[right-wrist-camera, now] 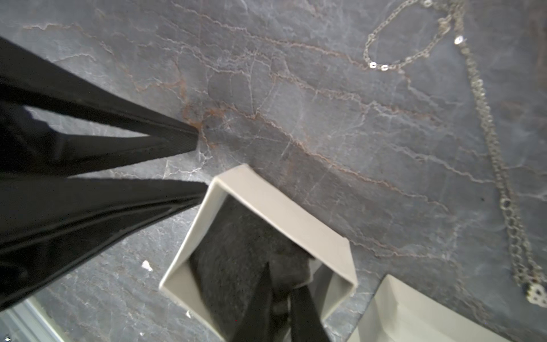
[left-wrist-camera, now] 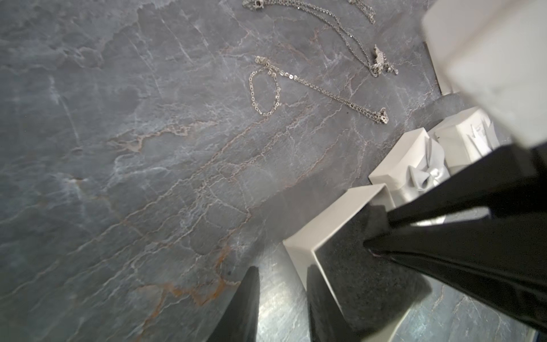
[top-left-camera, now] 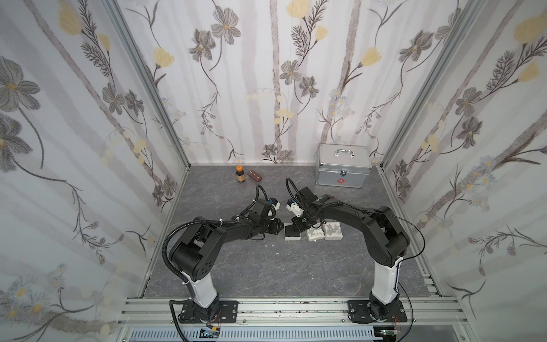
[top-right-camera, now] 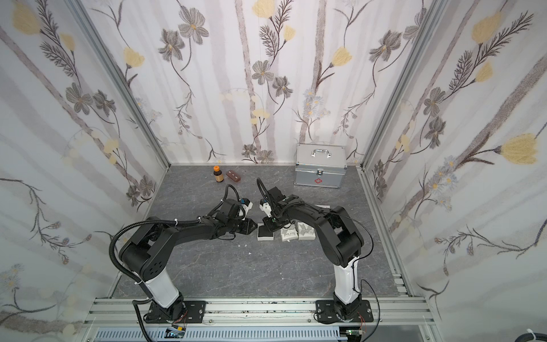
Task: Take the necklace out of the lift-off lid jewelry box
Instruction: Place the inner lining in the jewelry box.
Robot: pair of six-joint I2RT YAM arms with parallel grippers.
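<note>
Contents: jewelry box [right-wrist-camera: 284, 213], white card with a dark foam pad, is being shown open on the desk [left-wrist-camera: 148, 177], with no lid on it. Right hand [right-wrist-camera: 281, 278] is being held over the pad, fingers slightly parted, and an edge of the pad is being gripped. Left hand [left-wrist-camera: 281, 269] is being held released beside the box, with one fingertip just at an outer corner.

Location of necklace: no chain is being shown on the visible pad. Fine silvery chains [left-wrist-camera: 319, 87] are being seen lying on the bare desk, apart from the box. Which of them is the task's cannot be told.

Risks, as judged:
- the light box being pushed or tipped by either hand
- the pad being dragged out by a pinch
- a thin chain being missed or snagged
- the two hands being knocked together, since they are close

Markings: a red cross is being displayed on the metal case [top-left-camera: 342, 168]. The bottle [top-left-camera: 241, 175] label and the print on a neighbouring box [top-left-camera: 315, 235] are being rendered too small to read.
</note>
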